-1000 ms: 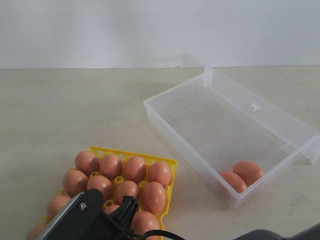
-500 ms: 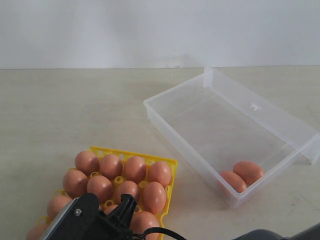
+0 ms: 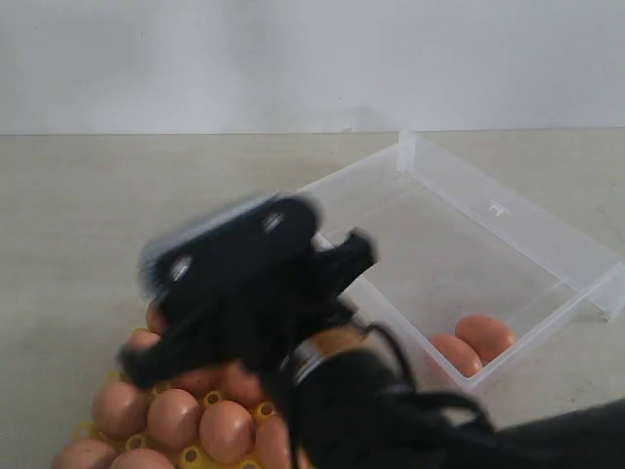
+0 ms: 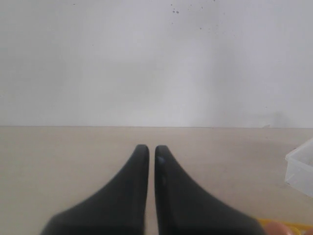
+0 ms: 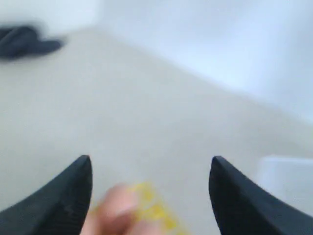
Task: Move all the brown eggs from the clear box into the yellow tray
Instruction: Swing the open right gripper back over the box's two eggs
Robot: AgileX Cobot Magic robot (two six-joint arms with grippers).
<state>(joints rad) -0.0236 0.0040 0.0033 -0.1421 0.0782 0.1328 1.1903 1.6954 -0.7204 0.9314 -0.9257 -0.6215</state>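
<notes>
Brown eggs point(image 3: 174, 418) packed in yellow tray point(image 3: 186, 455), two more in clear box point(image 3: 547, 234), right gripper point(image 5: 151, 160) above tray, fingers spread, left gripper point(image 4: 148, 149) fingers pressed together

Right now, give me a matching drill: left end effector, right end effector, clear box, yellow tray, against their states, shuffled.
Things:
1. left end effector
2. right end effector
3. clear box
4. yellow tray

States:
A. packed with brown eggs
B. jaws wide apart, nothing between them
C. only two brown eggs left, in one corner
D. jaws nearly together, nothing between them

Pairs: 1-D, 2-B, 3-C, 4-A
</notes>
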